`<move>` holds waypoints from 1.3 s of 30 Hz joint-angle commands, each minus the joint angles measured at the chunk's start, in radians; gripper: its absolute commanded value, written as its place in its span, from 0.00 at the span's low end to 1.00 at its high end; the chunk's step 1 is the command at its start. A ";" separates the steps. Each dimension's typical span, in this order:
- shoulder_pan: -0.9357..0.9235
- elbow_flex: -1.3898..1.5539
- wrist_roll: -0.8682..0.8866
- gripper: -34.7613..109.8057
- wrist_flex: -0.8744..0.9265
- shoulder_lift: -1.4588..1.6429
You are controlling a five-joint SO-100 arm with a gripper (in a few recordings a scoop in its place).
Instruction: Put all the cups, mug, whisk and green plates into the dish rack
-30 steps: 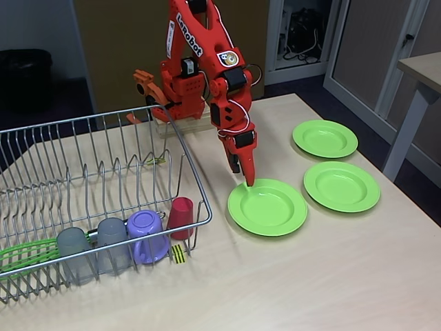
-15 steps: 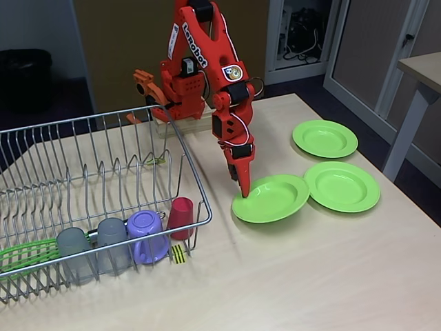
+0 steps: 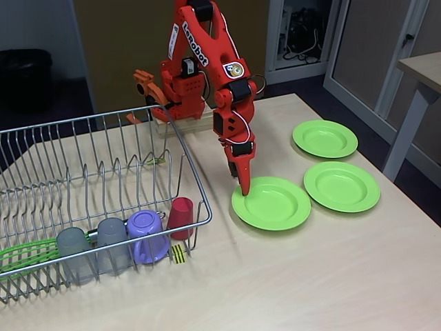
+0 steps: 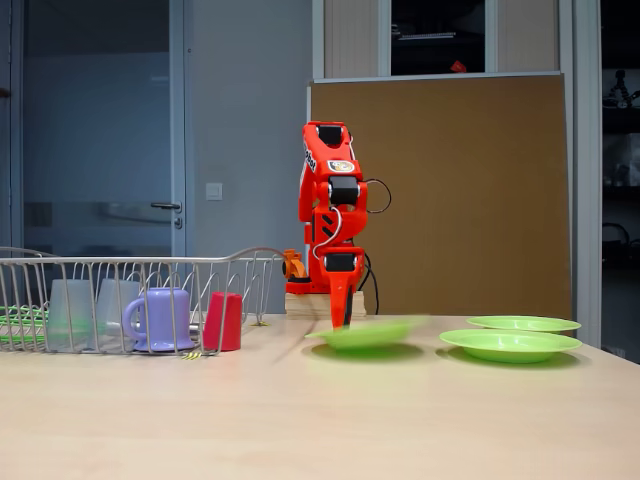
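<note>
Nearest green plate (image 3: 271, 203), its back-left rim by the end effector (image 3: 244, 186), one edge raised off the bench (image 3: 310, 276); end effector part open at that rim. Step in hand, by judgement: first of the three plates being lifted, with tumblers (image 3: 72, 248), lilac mug (image 3: 146, 234), red cup (image 3: 181, 214) and green whisk (image 3: 27, 252) already in the dish rack (image 3: 103, 172). Two more green plates (image 3: 342, 186) lying flat to the right, well apart from the rack. Next move likely calling for a higher lift, a swing over the rack's wire wall, then turning the plate upright to slot it between the prongs; thin rim to grip, so a slip possible if swung fast. From the high fixed view: plate looking almost flat, contact point on the rim clear, rack interior and prong rows open to sight. From the low side fixed view: tilt of the plate (image 4: 368, 333) plain, its near-arm edge clear of the bench under the end effector (image 4: 338, 322), a shadow beneath; rack contents seen through the wire wall, prongs hard to make out.
</note>
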State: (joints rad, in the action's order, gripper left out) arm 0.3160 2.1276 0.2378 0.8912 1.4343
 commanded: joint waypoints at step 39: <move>0.141 -0.196 0.183 0.45 -0.017 -0.232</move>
State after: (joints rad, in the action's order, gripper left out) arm 0.4633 1.9512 0.3942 0.8912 1.2318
